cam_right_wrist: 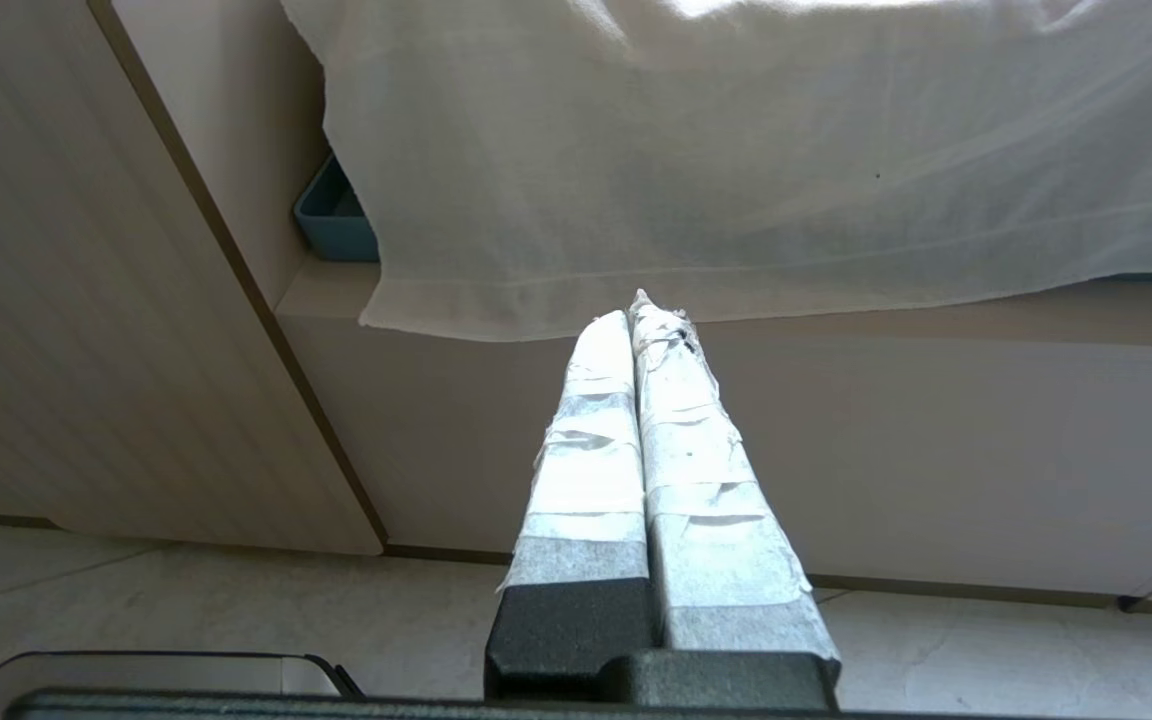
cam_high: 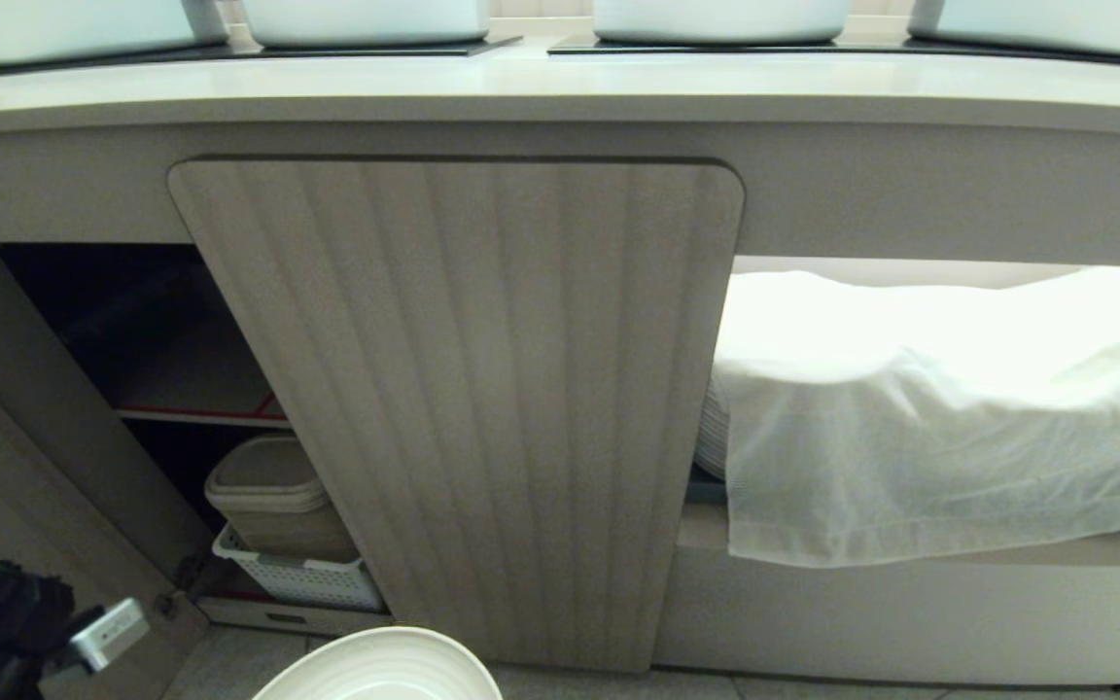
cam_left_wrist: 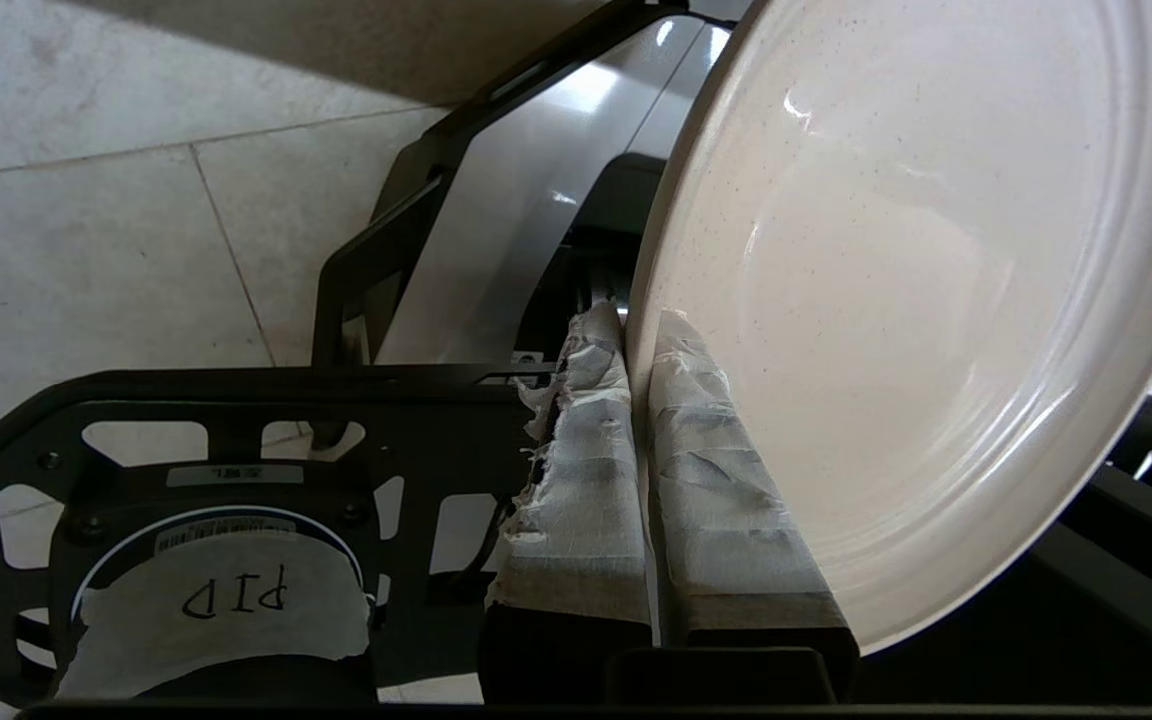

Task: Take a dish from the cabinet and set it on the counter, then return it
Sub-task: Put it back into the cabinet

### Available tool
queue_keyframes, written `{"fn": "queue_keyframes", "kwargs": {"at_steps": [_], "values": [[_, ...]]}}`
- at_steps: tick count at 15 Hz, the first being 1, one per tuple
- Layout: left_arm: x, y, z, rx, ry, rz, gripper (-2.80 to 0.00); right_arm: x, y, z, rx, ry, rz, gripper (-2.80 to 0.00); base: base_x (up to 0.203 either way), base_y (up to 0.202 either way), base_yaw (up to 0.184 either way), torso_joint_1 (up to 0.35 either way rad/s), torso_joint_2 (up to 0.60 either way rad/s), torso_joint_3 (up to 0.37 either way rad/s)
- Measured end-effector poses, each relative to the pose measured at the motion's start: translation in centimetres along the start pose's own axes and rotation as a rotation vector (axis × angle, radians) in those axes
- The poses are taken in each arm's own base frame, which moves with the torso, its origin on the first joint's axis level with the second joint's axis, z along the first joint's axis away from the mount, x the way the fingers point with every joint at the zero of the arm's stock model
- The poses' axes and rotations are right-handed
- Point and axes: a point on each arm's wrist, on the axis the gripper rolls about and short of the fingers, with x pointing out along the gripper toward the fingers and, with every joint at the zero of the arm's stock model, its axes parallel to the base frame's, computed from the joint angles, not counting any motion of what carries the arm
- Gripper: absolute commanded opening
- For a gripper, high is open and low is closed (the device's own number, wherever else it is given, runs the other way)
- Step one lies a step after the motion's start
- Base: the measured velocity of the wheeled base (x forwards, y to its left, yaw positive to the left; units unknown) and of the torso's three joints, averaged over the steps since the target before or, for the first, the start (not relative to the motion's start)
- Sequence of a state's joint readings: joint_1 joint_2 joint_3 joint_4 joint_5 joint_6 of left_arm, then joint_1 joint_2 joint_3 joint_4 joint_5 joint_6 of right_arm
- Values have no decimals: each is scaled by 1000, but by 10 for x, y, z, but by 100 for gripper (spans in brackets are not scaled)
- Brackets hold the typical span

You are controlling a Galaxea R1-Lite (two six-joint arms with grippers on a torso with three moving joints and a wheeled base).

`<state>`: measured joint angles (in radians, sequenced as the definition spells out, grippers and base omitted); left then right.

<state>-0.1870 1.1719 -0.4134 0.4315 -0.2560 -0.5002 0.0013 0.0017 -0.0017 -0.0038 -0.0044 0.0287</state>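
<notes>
Pale floor tiles point(cam_high: 229, 671) run along the bottom of the head picture, and a long cream counter point(cam_high: 560, 92) runs across the top with white tubs point(cam_high: 366, 19) on it. Nothing that looks like a plate sits on the bare part of the counter.

At the far left, the cabinet point(cam_high: 463, 408) stands open. Its dark inside shows a shelf with a red edge point(cam_high: 200, 413). Under that shelf is a beige tub with a lid point(cam_high: 273, 496) in a white basket point(cam_high: 297, 578). The shelf looks bare, but it is dim in there, so I cannot be sure.

At the bottom, a little left of the middle, the dish point(cam_high: 385, 671) peeks into the picture, low down near the floor. The left wrist picture shows why: the left gripper point(cam_left_wrist: 641, 350) pinches the rim of the dish point(cam_left_wrist: 916, 300) tight between its taped fingers point(cam_left_wrist: 576, 470).

In the middle is a closed fluted door. To the right, a white cloth point(cam_high: 929, 428) hangs over an open shelf.

The right gripper point(cam_right_wrist: 636, 320) is squeezed shut on nothing and waits low by that cloth.

So the dish is out of the cabinet and in the claw. I think it is not yet on the counter. Lifting it up there, then putting it back on the shelf, looks to be what is left.
</notes>
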Motion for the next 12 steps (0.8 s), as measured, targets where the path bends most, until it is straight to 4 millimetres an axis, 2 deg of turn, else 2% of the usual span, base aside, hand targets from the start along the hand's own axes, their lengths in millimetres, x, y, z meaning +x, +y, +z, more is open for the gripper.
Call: {"fn": "queue_keyframes", "kwargs": {"at_steps": [12], "values": [[1, 2, -2, -10, -4, -9, -280, 0, 0, 0, -1, 0, 0, -280, 0, 0, 0, 0, 0, 0]]}}
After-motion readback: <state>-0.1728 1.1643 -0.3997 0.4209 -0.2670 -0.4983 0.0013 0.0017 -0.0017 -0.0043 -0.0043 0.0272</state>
